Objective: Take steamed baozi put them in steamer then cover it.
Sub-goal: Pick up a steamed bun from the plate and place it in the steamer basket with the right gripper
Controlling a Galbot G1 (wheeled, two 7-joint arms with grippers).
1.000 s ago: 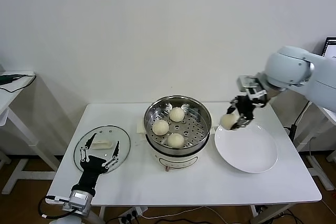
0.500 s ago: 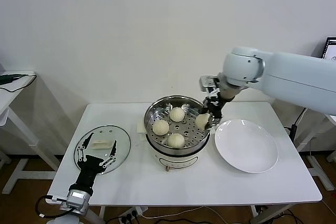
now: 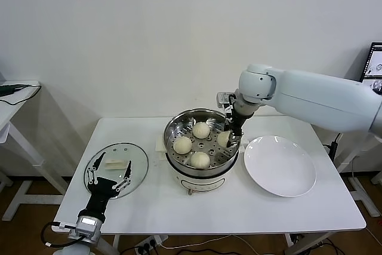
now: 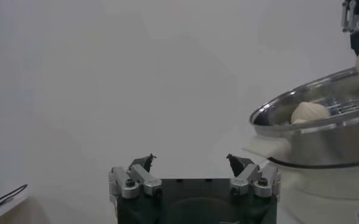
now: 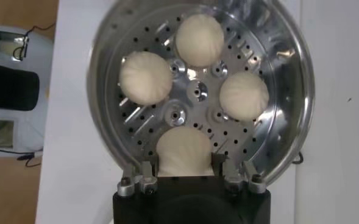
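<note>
Currently, the right gripper (image 3: pixel 230 137), clamped on the fourth baozi (image 5: pixel 184 152) over the steamer (image 3: pixel 173 125) at frame centre, risks the dough sticking on release.

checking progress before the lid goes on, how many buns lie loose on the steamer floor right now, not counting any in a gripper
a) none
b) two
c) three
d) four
c) Three buns lie on the steamer floor, while the right gripper is shut on a fourth bun over the basket; the plate is bare.
</note>
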